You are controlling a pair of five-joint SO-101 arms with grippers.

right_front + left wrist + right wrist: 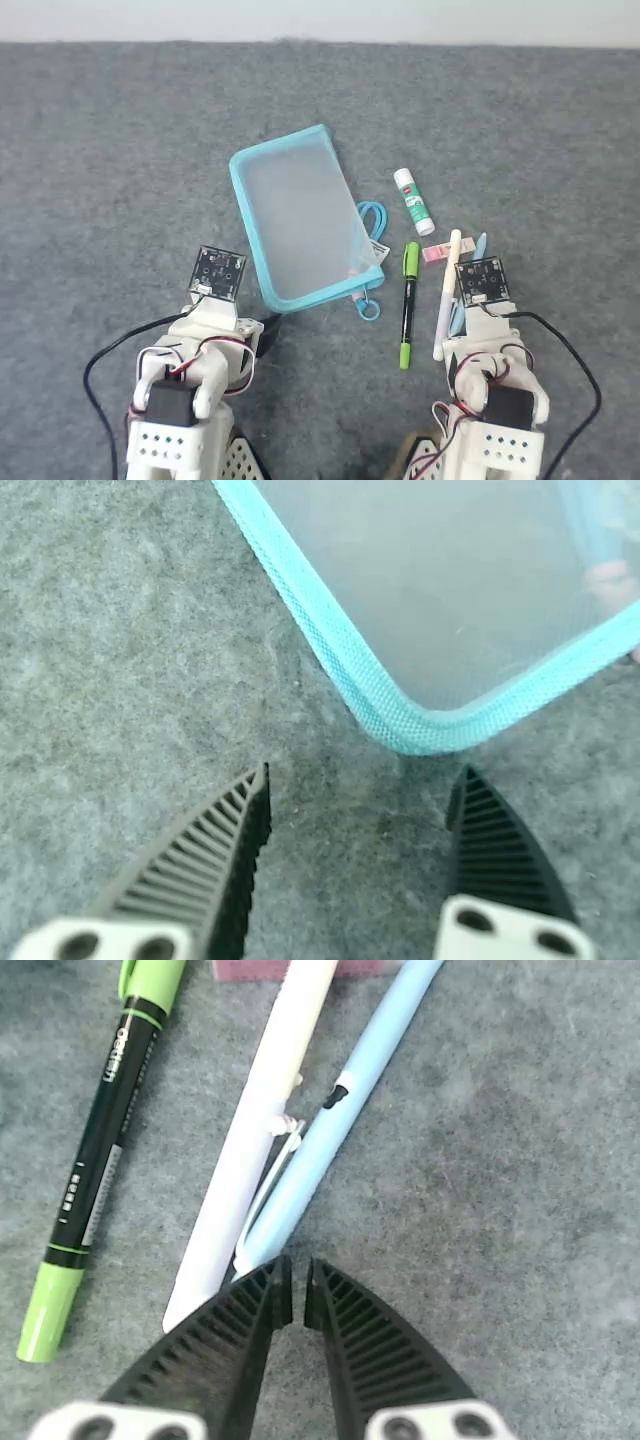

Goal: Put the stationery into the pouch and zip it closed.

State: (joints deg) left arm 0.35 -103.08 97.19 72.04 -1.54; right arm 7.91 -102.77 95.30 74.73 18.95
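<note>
The right gripper, jaws closed on nothing, sits at the near ends of the white pen and blue pen, whose long axes run straight ahead of it. The left gripper, jaws spread, faces a corner of the pouch.

Teal-edged translucent pouch lies flat; glue stick, green marker, white pen and blue pen lie beside it.
</note>
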